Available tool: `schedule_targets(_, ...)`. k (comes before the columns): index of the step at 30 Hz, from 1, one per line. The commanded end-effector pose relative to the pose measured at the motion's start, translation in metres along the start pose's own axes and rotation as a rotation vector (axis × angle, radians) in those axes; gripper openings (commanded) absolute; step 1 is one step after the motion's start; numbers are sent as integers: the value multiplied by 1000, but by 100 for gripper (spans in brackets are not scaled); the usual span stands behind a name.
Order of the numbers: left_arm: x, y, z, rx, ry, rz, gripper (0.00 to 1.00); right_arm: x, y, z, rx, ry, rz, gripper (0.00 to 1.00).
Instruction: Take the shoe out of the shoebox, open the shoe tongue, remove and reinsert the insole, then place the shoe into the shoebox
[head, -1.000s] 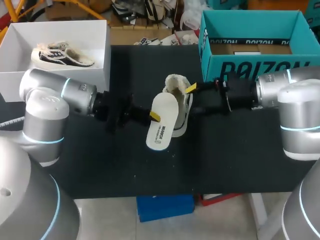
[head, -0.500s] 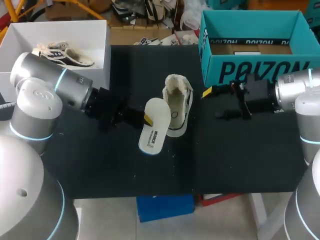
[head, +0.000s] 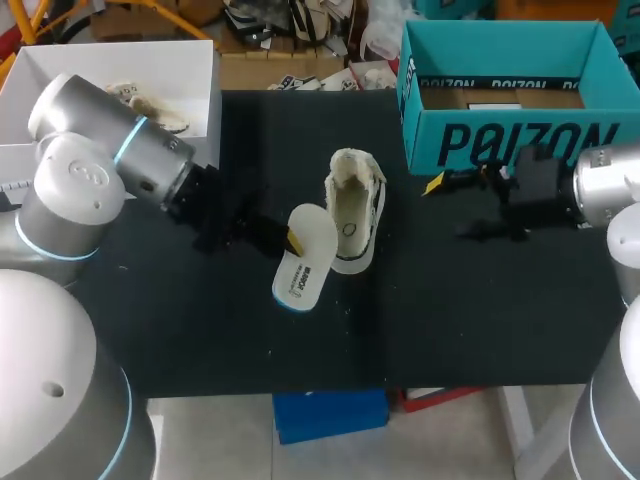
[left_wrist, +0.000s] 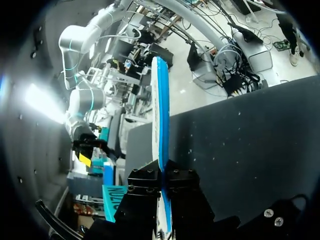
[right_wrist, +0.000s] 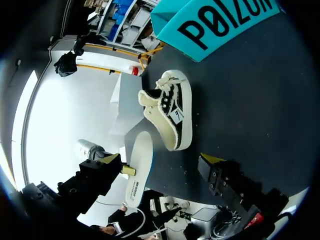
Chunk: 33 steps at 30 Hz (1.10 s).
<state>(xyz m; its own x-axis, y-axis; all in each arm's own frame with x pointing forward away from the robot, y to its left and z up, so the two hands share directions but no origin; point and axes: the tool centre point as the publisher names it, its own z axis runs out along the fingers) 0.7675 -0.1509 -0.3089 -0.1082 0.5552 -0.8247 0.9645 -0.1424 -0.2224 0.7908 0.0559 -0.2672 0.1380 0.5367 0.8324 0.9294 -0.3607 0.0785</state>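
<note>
A cream, fleece-lined shoe lies on the black table, opening up. Just left of it my left gripper is shut on the edge of its white insole, which slants down beside the shoe. The left wrist view shows the insole edge-on, pinched between the black fingers. My right gripper stands open and holds nothing, to the right of the shoe and in front of the teal shoebox. The right wrist view takes in the shoe, the insole and the left gripper beyond one right fingertip.
A white box at the back left holds another fleece-lined shoe, partly hidden by my left arm. The teal shoebox stands open at the back right. Bare black table stretches in front of the shoe.
My left gripper has drawn the insole down and to the left, off the shoe. The right arm has pulled back to the right, away from the shoe, still open.
</note>
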Motion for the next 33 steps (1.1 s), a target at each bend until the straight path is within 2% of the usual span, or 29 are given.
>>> schedule_targets(1, -3, 6, 2, 18, 41, -3, 0, 3, -10, -4, -33, -7, 2, 100)
schedule_targets(13, -8, 9, 10, 67, 50, 13, 0, 5, -10, -9, -47, -6, -9, 100)
schedule_targets(26, -9, 21, 17, 130, 130, 26, 0, 3, -15, -13, -66, -16, 3, 100)
schedule_targets(33, -9, 29, 28, 169, 177, 21, 0, 3, -15, -13, -66, -16, 3, 100)
